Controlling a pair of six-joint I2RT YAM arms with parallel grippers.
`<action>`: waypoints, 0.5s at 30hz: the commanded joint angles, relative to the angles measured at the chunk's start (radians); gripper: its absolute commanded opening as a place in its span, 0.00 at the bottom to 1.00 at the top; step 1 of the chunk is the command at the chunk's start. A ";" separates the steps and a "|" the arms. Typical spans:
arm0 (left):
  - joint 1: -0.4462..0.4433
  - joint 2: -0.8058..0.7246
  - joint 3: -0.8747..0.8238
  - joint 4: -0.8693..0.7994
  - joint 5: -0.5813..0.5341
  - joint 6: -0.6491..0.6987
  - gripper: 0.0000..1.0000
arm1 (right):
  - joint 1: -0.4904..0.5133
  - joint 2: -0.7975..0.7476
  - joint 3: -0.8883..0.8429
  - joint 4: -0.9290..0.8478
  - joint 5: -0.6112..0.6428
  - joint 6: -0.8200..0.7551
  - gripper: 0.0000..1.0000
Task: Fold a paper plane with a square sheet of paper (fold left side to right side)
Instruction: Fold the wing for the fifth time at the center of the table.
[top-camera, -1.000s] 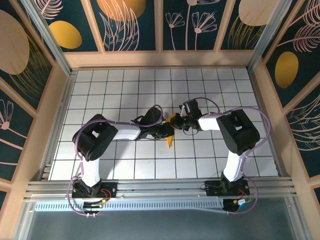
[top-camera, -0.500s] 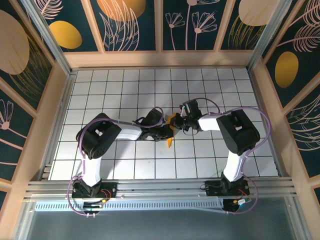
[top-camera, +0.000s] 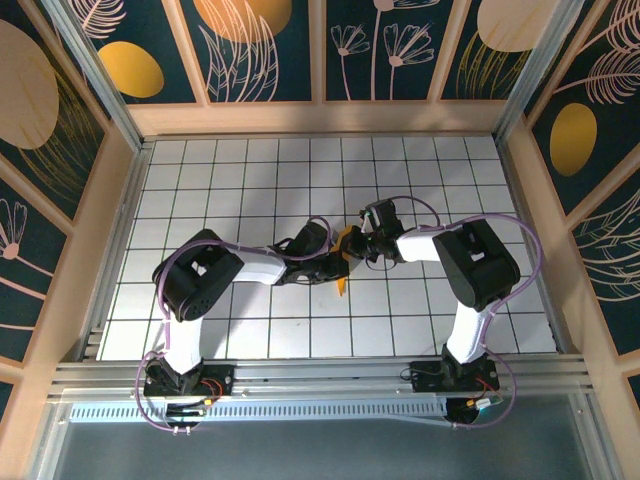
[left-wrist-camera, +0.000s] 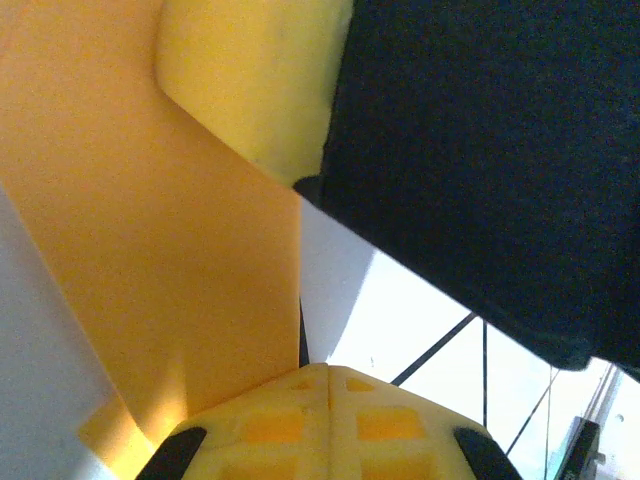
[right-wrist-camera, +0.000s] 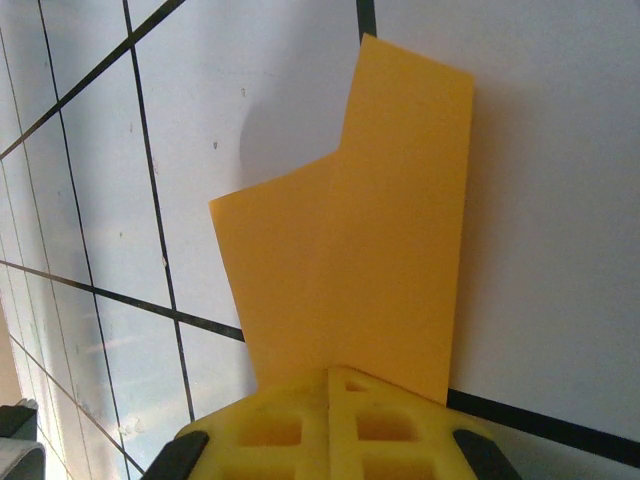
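The left gripper (top-camera: 333, 263) is sitting at the 9 o'clock edge of the paper (top-camera: 342, 283), near the middle of the table (top-camera: 250, 180), with its fingers pressed together. In the left wrist view a yellow fingertip (left-wrist-camera: 250, 80) is lying against the orange sheet, but I cannot tell whether it is nipping a layer or only bearing down on it. The paper is looking narrow and layered, with its slim end pointing toward 6 o'clock. At its 1 o'clock end the right gripper (top-camera: 356, 246) is sitting with its fingers likewise pressed together. In the right wrist view the sheet is running in under them, one stepped flap overlapping another flat on the tiles; whether that is a pinch or a plain press, I cannot say.

Judging from this, the step in hand is setting a left-over-right fold. To do it well, the right gripper should be acting as the anchor, stopping the layers from sliding. The left one should be drawing its closed tips along the fold line from 12 toward 6 o'clock with light, even pressure. The edges should be lining up before the crease is being pressed hard, since thin paper is likely to skew or buckle if pushed sideways.
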 joint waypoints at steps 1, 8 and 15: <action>-0.048 0.004 -0.040 -0.092 0.032 -0.021 0.03 | 0.004 0.054 -0.055 -0.157 0.133 0.007 0.00; -0.067 -0.012 -0.059 -0.075 0.052 -0.040 0.03 | 0.006 0.058 -0.054 -0.159 0.134 0.007 0.00; -0.080 -0.035 -0.103 -0.001 0.083 -0.083 0.03 | 0.005 0.063 -0.052 -0.157 0.132 0.007 0.00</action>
